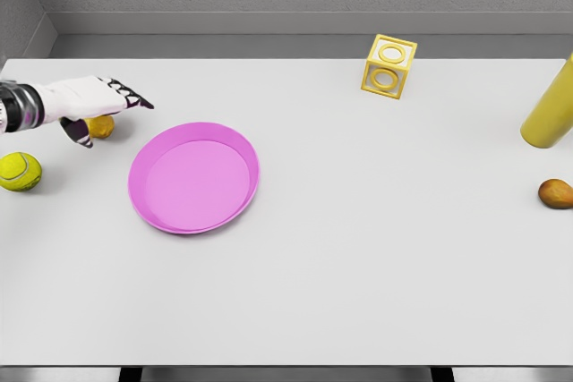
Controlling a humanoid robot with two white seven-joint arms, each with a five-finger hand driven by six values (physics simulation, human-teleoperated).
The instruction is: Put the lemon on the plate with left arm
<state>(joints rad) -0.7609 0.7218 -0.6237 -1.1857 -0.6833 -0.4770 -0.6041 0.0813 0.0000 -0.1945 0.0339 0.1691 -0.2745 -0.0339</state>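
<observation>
A smooth, matte white surface point(358, 292) carries a shallow round pink plate point(193, 177) with a raised rim and a glossy plastic look, lying flat left of centre. At the far left, the robot's white left hand point(94, 105) reaches in from the edge on a white forearm with a dark banded wrist. Its black-tipped fingers point(134, 98) are stretched out side by side toward the plate, and the thumb hangs down; they are loosely open rather than curled tight. Just beneath the palm sits the lemon point(101, 126), a small, rounded yellow-orange fruit with a dull skin, resting on the surface beside the plate's left rim and partly hidden by the hand. Whether the hand touches it cannot be told. Near the left edge lies a fuzzy yellow-green tennis ball point(19, 171) with a pale seam. At the back stands a hollow yellow wooden block point(389, 66), ring-shaped cutouts in its faces. On the right, a smooth yellow cylinder point(551, 112) leans at the edge, and near it lies an orange-brown oval fruit point(556, 193).
</observation>
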